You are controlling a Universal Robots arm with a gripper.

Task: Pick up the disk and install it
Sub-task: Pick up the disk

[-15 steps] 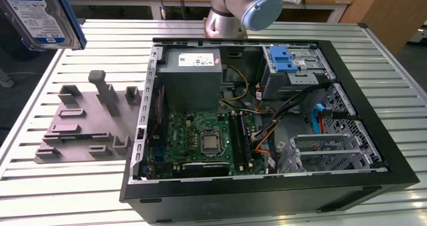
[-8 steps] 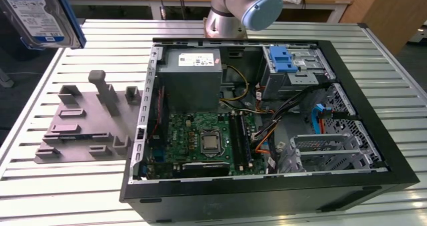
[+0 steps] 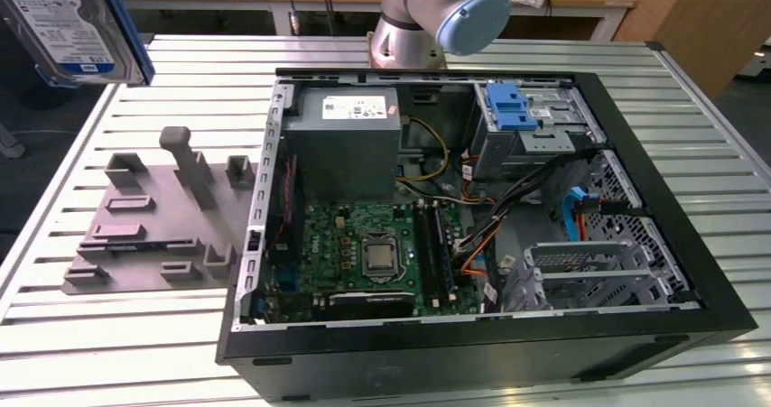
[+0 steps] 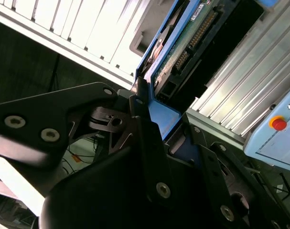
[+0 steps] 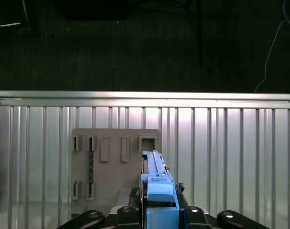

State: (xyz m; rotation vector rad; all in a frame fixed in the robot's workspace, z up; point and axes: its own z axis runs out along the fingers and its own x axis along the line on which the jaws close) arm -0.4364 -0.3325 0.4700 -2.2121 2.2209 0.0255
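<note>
One disk (image 3: 67,23) hangs in the air at the far corner on the exterior view's left, above the edge of the slatted table (image 3: 121,335) and well apart from the case (image 3: 482,335). It stands roughly upright, label facing the camera, blue frame along its edge.

In the second wrist view the gripper (image 4: 166,124) has its two black fingers (image 4: 145,119) closed narrowly on the disk (image 4: 183,47) – one on each side of the blue frame, with the green circuit board showing beyond them. In the first wrist view the disk's (image 5: 156,176) blue edge runs out from between the gripper (image 5: 159,210), with one grey slotted plate (image 5: 111,167) lying on the table (image 5: 230,152) below it.

One arm (image 3: 440,10) rises at the far side of the table. The one case lies open on its side. Inside it are one grey box (image 3: 343,145) with a white sticker at the far end, one green board (image 3: 361,245) nearer, and two metal cages – one with a blue latch (image 3: 524,118) at the far end on the exterior view's right, one (image 3: 590,272) nearer. The plate (image 3: 144,226) lies beside the case on the exterior view's left.
</note>
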